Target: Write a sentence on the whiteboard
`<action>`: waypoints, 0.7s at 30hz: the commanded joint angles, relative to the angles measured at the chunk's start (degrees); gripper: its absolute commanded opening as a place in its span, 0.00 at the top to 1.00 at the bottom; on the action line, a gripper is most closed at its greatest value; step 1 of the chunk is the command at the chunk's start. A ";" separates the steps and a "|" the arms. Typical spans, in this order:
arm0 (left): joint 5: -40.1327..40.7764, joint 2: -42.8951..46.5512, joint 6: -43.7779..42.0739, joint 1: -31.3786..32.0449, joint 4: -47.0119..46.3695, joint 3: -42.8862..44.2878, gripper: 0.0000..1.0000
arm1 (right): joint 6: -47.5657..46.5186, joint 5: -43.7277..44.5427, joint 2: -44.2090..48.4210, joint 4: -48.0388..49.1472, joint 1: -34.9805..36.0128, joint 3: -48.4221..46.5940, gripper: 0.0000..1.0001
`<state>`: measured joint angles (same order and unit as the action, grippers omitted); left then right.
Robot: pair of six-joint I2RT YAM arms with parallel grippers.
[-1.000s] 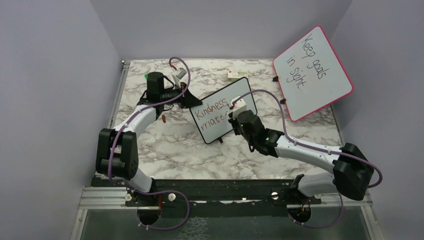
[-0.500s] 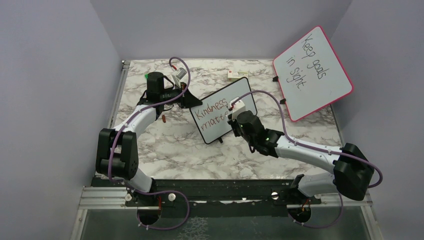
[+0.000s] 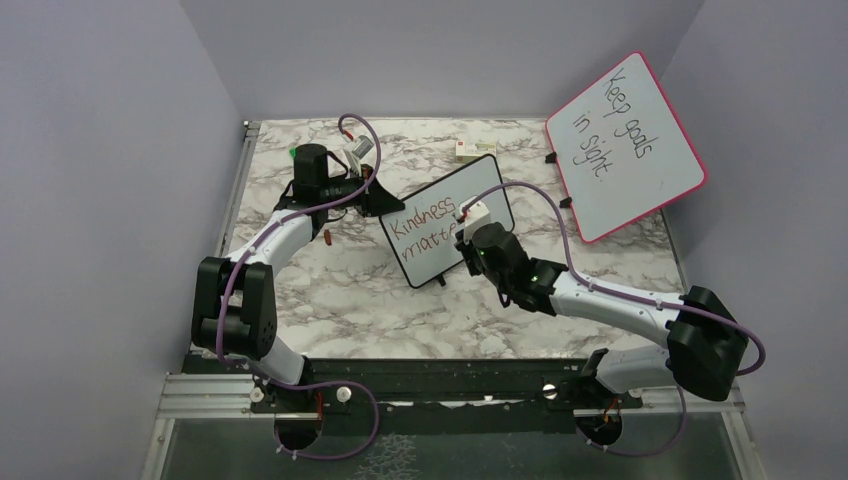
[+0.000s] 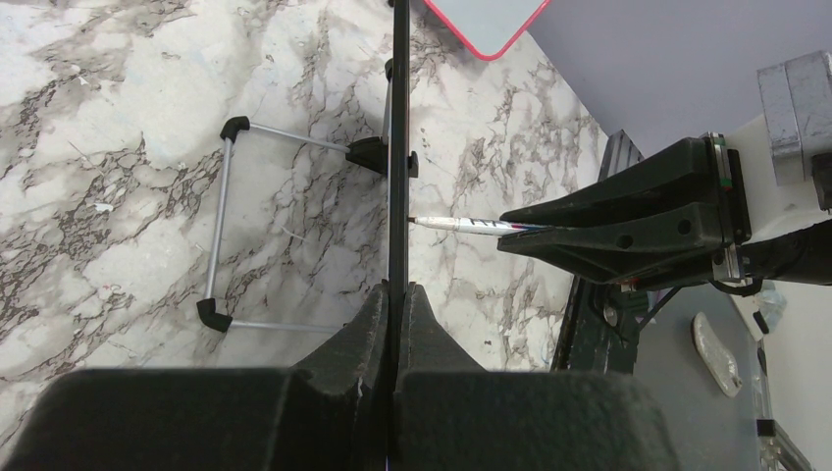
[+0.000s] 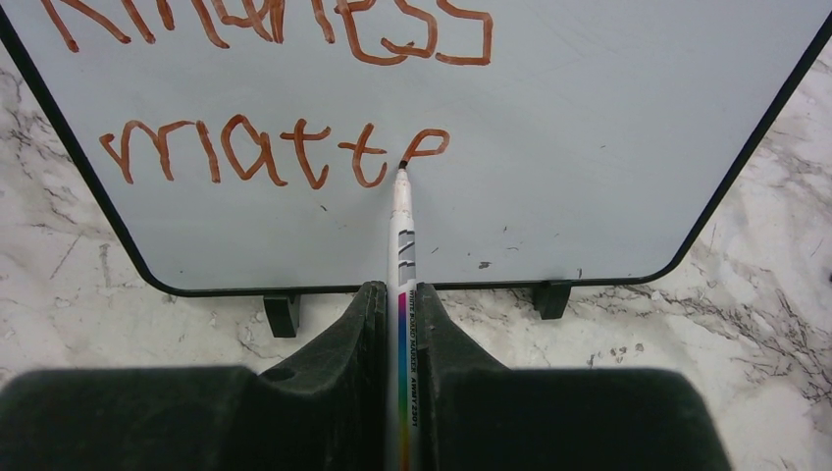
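- Top external view: the whiteboard [image 3: 447, 220], black-framed, stands tilted back near the middle of the marble table [image 3: 340, 290], with its writing face turned toward the arms.
- The sentence [image 3: 422, 224], in red-brown marker, is on the left part of the board. It reads "Kindness" with "matt" below it.
- The left gripper [image 3: 380, 205] is at the board's upper left corner, with the arm reaching in from the left side.
- The right gripper [image 3: 470, 238] is at the front of the board, just right of the second line of writing.
- A pink-framed board [image 3: 625, 145] reading "Keep goals in sight" leans at the far right, well apart from the whiteboard.
- A small box [image 3: 467, 151] lies behind the whiteboard, near the table's far edge.
- Left wrist view: the whiteboard shows edge-on as a thin black line. The left fingers [image 4: 368, 324] are pressed together on that edge, clamping it.
- A wire stand [image 4: 224, 226] projects from the board's back side and rests on the marble.
- A marker [image 4: 461, 225] reaches in from the right, and its tip touches the board's face.
- Right wrist view: the right fingers [image 5: 363, 324] are closed tight on the marker barrel, which runs up between them.
- The marker tip touches the board at the lower left of a half-formed letter just after "matt".
- Two small black feet sit under the board's lower edge, on the marble.
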<state>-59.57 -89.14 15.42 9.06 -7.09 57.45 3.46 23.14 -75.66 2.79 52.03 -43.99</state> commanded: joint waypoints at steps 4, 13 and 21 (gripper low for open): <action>0.84 0.02 -1.01 0.08 4.10 -0.14 1.00 | 0.75 2.35 -0.33 -2.61 -0.14 0.61 0.99; 0.83 0.07 -1.01 0.08 4.11 -0.15 1.00 | 0.40 3.70 0.74 -2.69 -0.33 0.93 0.99; 0.81 0.11 -1.01 0.08 4.10 -0.16 1.00 | 0.14 5.02 1.28 -1.10 -0.87 1.42 0.99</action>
<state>-59.57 -89.14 15.42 9.06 -7.09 57.45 3.57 25.41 -75.57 1.19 51.77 -43.77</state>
